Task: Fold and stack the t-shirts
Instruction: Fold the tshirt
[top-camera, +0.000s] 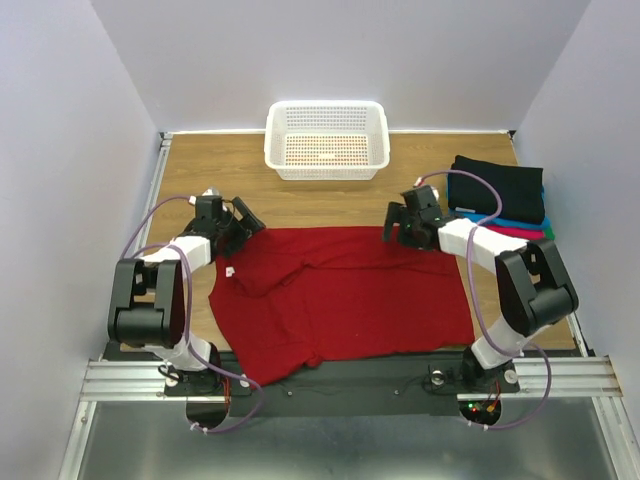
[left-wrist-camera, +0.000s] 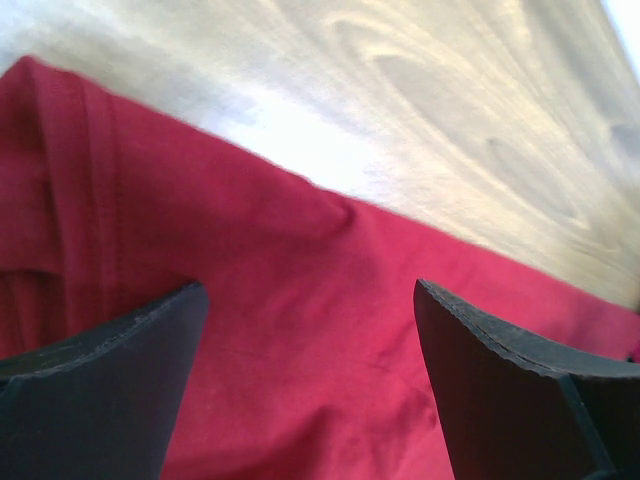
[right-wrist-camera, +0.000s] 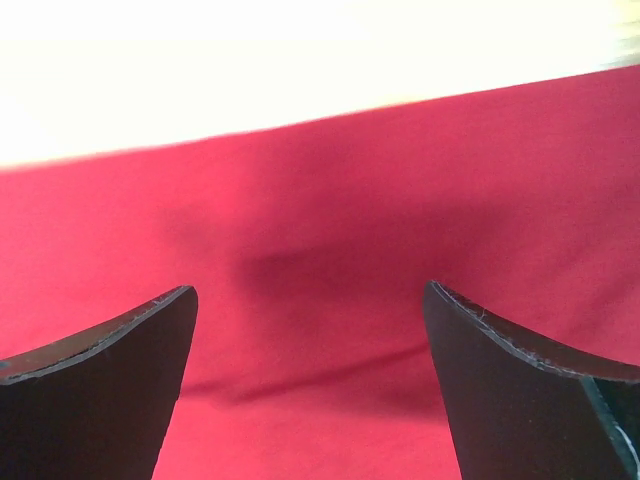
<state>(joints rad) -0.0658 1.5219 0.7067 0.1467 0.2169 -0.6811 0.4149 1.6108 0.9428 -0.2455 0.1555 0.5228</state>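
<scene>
1. Where it shows bare along the far and left sides, the wooden table (top-camera: 200, 170) is light brown with clear grain. It is enclosed by pale walls.
2. Dark red t-shirt (top-camera: 370, 300) (left-wrist-camera: 300, 330) (right-wrist-camera: 350, 230): lies spread on the near middle of the table, between the two arms. Its right part is flat and its left part is rumpled, with a fold running toward the near left corner. The near edge reaches the table's near rim.
3. White perforated basket (top-camera: 275, 150): stands at the far middle of the table, well apart from the red shirt.
4. Stack of folded t-shirts (top-camera: 510, 180): sits at the far right of the table. A black one is on top, with bright blue (top-camera: 518, 222) and magenta (top-camera: 535, 234) edges showing beneath it on the near side. A cable of the right arm crosses it.
5. Left gripper (top-camera: 243, 225) (left-wrist-camera: 310, 290): is at the far left corner of the red shirt. Its jaws are spread wide over the cloth just inside the far hem. Contact with the cloth cannot be told.
6. Right gripper (top-camera: 400, 225) (right-wrist-camera: 310, 290): is at the far edge of the red shirt, right of middle. Its jaws are spread wide above the cloth, casting a shadow on it.
7. White neck label (top-camera: 230, 270): lies at the shirt's left edge, near the left arm.
</scene>
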